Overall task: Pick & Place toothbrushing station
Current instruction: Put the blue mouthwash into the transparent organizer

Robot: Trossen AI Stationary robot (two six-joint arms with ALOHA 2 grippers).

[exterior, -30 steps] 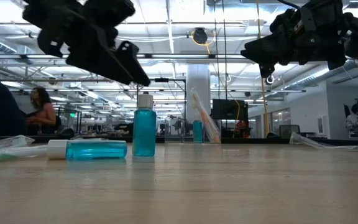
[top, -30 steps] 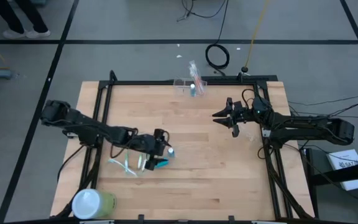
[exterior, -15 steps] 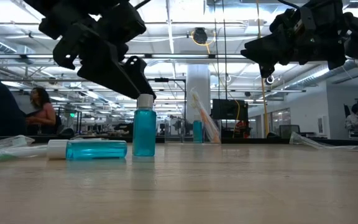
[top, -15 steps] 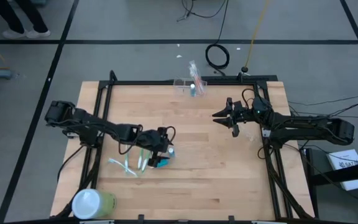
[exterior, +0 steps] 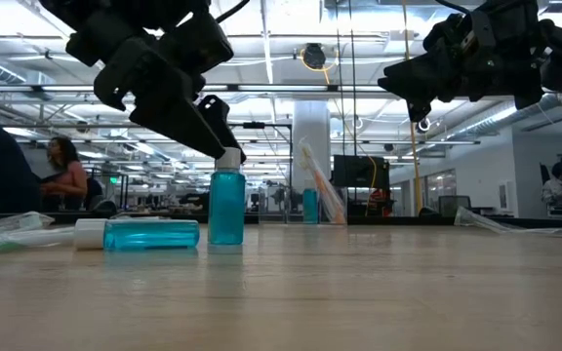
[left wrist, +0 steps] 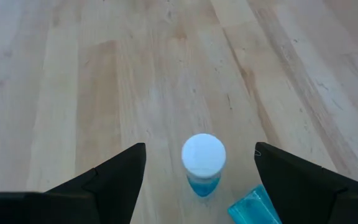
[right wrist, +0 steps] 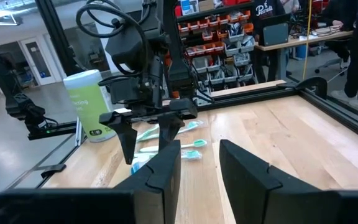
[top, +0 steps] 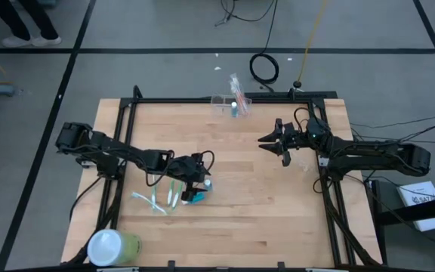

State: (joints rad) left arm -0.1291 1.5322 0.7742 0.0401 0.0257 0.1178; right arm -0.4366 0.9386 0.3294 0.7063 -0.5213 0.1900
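My left gripper (left wrist: 199, 180) hangs with its fingers spread wide, straddling an upright blue bottle (exterior: 226, 207) with a white cap — the cap sits squarely between the two fingers, touching neither as far as I can judge. Just beside that bottle, toward the gripper's right finger, a second blue bottle (exterior: 151, 235) lies on its side, and pale green toothbrushes (top: 155, 201) lie a little behind the gripper on the wooden table (top: 263, 204). The big green cylinder (top: 112, 246) stands well behind it, near the table's front corner.

The toothbrushing station (top: 231, 104) itself is far ahead of the left gripper, at the table's far edge: a low clear holder already carrying a small blue bottle and a leaning wrapped brush. It lies nearer my right gripper (top: 272, 141), which waits in the air above the table's right side, fingers parted by a narrow gap and holding nothing.

My read on the station: thin clear plastic, light, stiff but easily tipped, and slick to pinch. I would not carry it; I would drop items in from above, keeping clear of its walls. The upright bottle looks light and smooth — I judge the body just under the cap the surest place to close on.
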